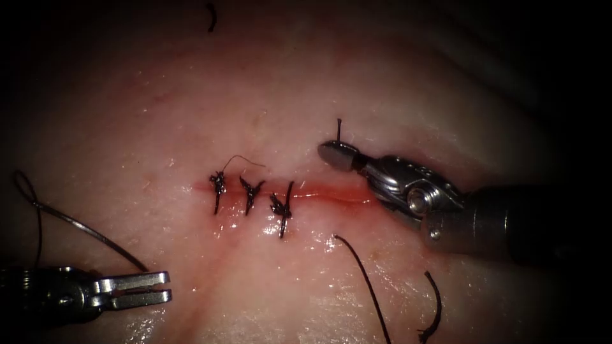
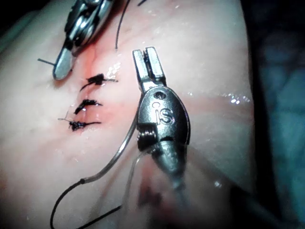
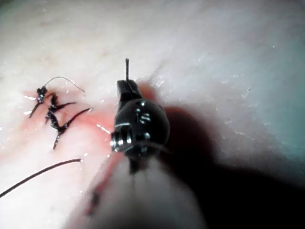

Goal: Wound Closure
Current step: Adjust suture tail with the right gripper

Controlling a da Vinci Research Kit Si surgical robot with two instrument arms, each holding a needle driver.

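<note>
Endoscope: right claw (image 1: 338, 155) clamps thread (image 1: 338, 129), seemingly; left claw (image 1: 143, 289) slightly parted, empty; needle (image 1: 86, 232) beside it.

Left tool (image 2: 149, 62): jaws slightly parted, nothing being gripped, needle (image 2: 116, 155) lying at its 7 o'clock on tissue (image 2: 200, 52). Three knots (image 2: 88, 102) at 9. Right tool (image 2: 64, 67) being seen at 10, beside cut.

I saw pale pink tissue (image 1: 395, 83), red cut (image 1: 331, 196), black knots (image 1: 250, 193), black thread (image 1: 366, 280), silver needle (image 1: 89, 232).
</note>
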